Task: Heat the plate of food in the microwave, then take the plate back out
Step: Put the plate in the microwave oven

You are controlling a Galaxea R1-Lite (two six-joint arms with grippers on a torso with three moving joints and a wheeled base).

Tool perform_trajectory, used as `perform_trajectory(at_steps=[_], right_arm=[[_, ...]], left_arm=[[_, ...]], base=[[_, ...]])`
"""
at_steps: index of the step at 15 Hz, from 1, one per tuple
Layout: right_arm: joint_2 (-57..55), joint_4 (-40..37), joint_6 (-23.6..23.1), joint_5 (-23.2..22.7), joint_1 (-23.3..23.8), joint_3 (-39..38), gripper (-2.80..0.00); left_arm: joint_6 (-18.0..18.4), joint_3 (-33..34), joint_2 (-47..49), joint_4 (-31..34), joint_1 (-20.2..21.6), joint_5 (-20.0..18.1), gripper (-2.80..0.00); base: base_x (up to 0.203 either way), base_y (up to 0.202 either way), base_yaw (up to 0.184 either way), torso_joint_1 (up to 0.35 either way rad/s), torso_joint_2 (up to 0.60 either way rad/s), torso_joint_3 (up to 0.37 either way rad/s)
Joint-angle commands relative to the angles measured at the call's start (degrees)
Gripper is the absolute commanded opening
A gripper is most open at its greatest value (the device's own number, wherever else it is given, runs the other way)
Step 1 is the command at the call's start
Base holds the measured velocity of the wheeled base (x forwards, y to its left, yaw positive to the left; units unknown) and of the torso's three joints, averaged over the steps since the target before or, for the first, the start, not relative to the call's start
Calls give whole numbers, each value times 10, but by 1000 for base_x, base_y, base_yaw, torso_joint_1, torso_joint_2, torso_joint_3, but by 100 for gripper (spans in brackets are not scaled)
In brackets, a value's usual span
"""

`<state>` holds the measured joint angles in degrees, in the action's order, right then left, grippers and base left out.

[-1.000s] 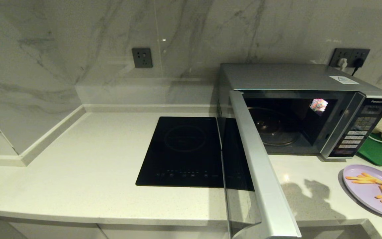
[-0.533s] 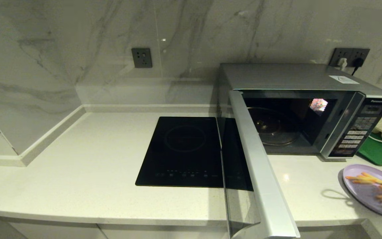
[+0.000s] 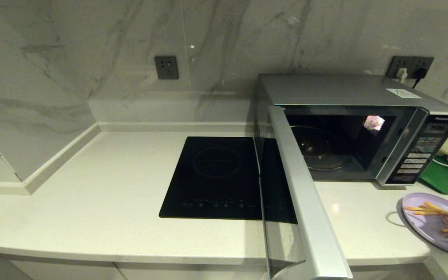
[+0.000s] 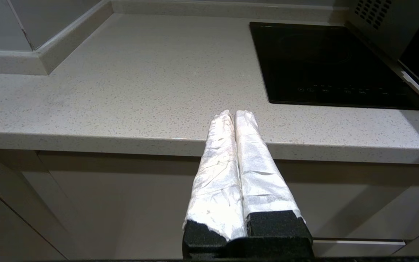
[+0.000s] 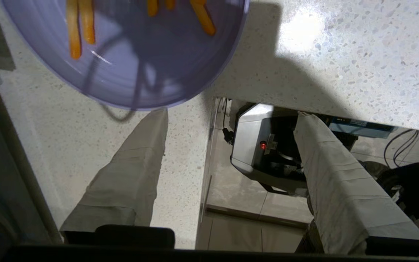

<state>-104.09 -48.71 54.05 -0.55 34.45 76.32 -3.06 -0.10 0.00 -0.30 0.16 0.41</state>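
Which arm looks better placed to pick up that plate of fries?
The right: its open gripper hangs just beside the plate of food. The left gripper is shut, far off.

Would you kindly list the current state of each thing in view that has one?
microwave: door swung wide open, cavity holding only its turntable.
plate of food: on the counter, not yet inside.
left gripper: fingers shut, holding nothing.
right gripper: fingers open, just short of the plate.

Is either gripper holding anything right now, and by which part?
Nothing is held. The right gripper is open beside the rim of the plate of food, not closed on it. The left gripper is shut and empty, off the counter edge.
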Motion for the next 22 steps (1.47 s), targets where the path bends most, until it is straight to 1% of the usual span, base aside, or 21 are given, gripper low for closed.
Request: perform_trajectory(at_steps=[1, 4, 6, 9, 10, 12, 19, 22], right_arm=[[-24, 22, 3, 2, 1, -24, 0], [-33, 73, 2, 7, 1, -67, 0], [-39, 93, 3, 22, 8, -85, 0], [-44, 145, -1, 32, 38, -116, 0], [-51, 150, -4, 32, 51, -117, 0], [-58, 151, -26, 31, 67, -117, 0], [-74, 154, -30, 28, 69, -121, 0], [-82, 194, -31, 31, 69, -138, 0]], left_arm=[[0, 0, 0, 0, 0, 0, -280], [0, 0, 0, 0, 0, 0, -280], [0, 0, 0, 0, 0, 0, -280], [0, 0, 0, 0, 0, 0, -280], [0, 0, 0, 0, 0, 0, -280], [0, 0, 0, 0, 0, 0, -280], [0, 0, 0, 0, 0, 0, -280], [0, 0, 0, 0, 0, 0, -280]], base=[[0, 0, 0, 0, 0, 0], [0, 0, 0, 0, 0, 0], [0, 0, 0, 0, 0, 0], [0, 0, 0, 0, 0, 0], [0, 0, 0, 0, 0, 0], [0, 0, 0, 0, 0, 0], [0, 0, 0, 0, 0, 0], [0, 0, 0, 0, 0, 0]])
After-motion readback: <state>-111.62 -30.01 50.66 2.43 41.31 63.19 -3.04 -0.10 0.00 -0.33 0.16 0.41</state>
